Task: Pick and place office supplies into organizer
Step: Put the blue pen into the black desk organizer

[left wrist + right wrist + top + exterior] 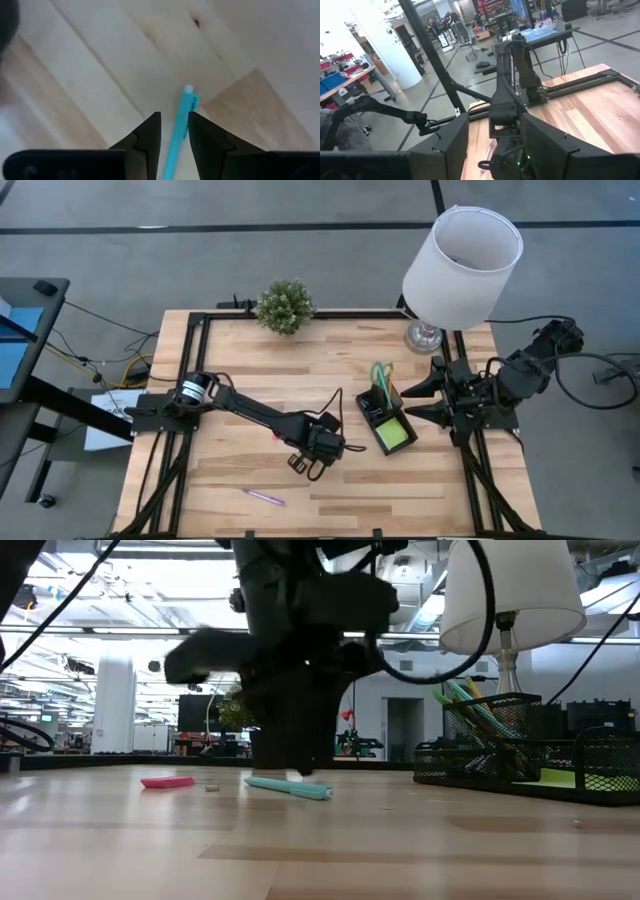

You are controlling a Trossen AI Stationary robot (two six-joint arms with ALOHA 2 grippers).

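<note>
A teal pen [176, 135] lies flat on the wooden table [240, 360]; the low view shows it as the pen [290, 787] under my left arm. My left gripper [174, 117] points down over it, open, with one finger on each side of the pen's shaft and a gap to both. In the high view the left gripper [308, 465] hides the pen. The black organizer [385, 418] stands right of it and holds a lime-green pad [394, 434] and green-handled scissors [382, 373]. My right gripper [495, 120] waits open, raised at the table's right side.
A purple pen [265, 497] lies near the table's front edge. A pink eraser [167, 781] lies on the table left of the teal pen. A potted plant [284, 306] and a white lamp [460, 255] stand along the far edge.
</note>
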